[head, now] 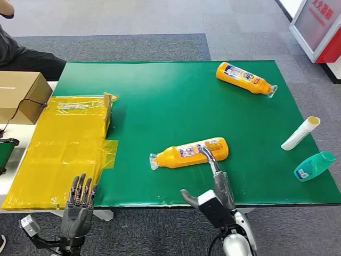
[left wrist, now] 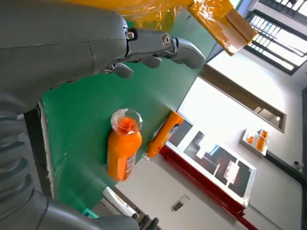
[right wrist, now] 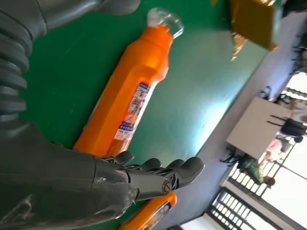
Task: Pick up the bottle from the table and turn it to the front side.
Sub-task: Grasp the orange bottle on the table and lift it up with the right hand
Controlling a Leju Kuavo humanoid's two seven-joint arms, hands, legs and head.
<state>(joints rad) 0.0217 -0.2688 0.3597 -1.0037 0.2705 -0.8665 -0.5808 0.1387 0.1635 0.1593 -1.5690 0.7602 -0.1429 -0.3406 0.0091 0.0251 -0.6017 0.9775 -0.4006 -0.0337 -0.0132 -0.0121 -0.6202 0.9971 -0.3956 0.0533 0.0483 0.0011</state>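
1. My right hand [head: 215,189] reaches over the near edge of the green table [head: 169,101], its fingers [head: 210,158] stretched forward and its thumb spread out to the side; it holds nothing.
2. The orange bottle [head: 189,153] lies on its side just ahead of my right fingers, and one fingertip lies over its base end, near the label. From the head view I cannot tell whether that fingertip touches the bottle or hovers above it.
3. In the right wrist view the bottle [right wrist: 126,96] lies beyond my extended fingers [right wrist: 170,175], its clear cap pointing away from them.
4. My left hand [head: 78,210] is at the table's near edge, fingers straight and slightly apart, gripping nothing.
5. Just ahead of my left fingers lies a yellow plastic sheet [head: 60,154].
6. Well beyond my right fingers, near the far edge, lies a second orange bottle [head: 244,78].
7. Off to the right of my right fingers lie a white tube [head: 300,133] and a teal bottle [head: 314,166].
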